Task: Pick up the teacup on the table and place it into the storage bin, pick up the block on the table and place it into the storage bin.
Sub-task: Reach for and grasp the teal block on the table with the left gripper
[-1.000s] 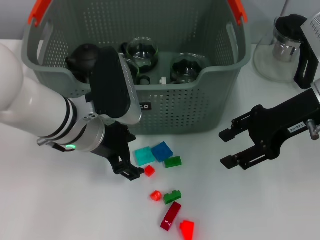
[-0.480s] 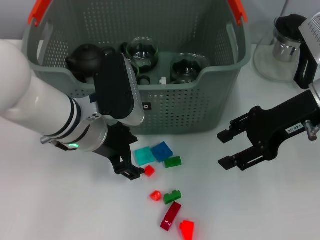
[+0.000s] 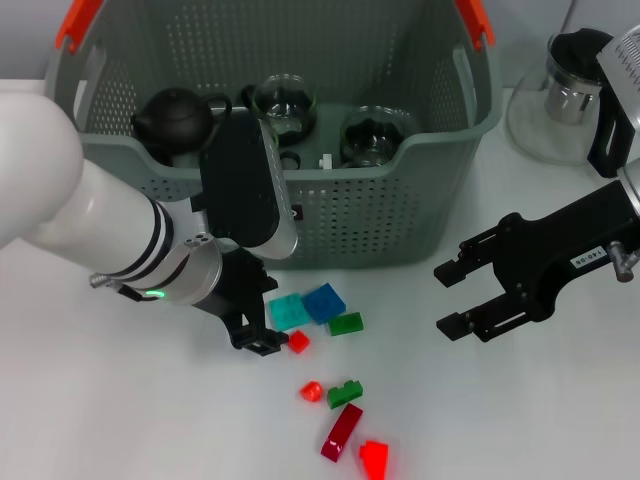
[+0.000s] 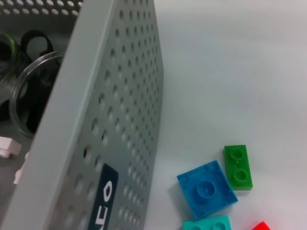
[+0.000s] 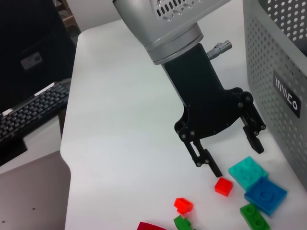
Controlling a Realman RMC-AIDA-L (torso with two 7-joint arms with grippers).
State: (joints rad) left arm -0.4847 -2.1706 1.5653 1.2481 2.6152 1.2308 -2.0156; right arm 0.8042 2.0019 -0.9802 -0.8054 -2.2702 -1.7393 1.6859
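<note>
Storage bin: grey-green perforated basket with orange handles, standing at the far side of the white table; a black label with white lettering was fixed to its near wall. Contents seen from the head view: a dark teapot at the robot's left end, and two glass teacups toward the middle.

Blocks: loose on the table in front of the bin's near wall, none inside it. A teal block and a blue block lay touching; a flat green block lay just beside the blue one. A small red block lay near the teal one, toward the table's near edge. Closer to that edge lay another small red block, a green block, a dark red bar and a bright red block.

Left gripper: low over the table in front of the bin, fingers spread wide and holding nothing; one fingertip stood just beside the small red block, the other near the teal block.

Right gripper: well apart from the blocks, toward the table's right side, fingers wide and empty.

Glass pitcher: dark lid and handle, at the far right corner of the table, beside the bin.
</note>
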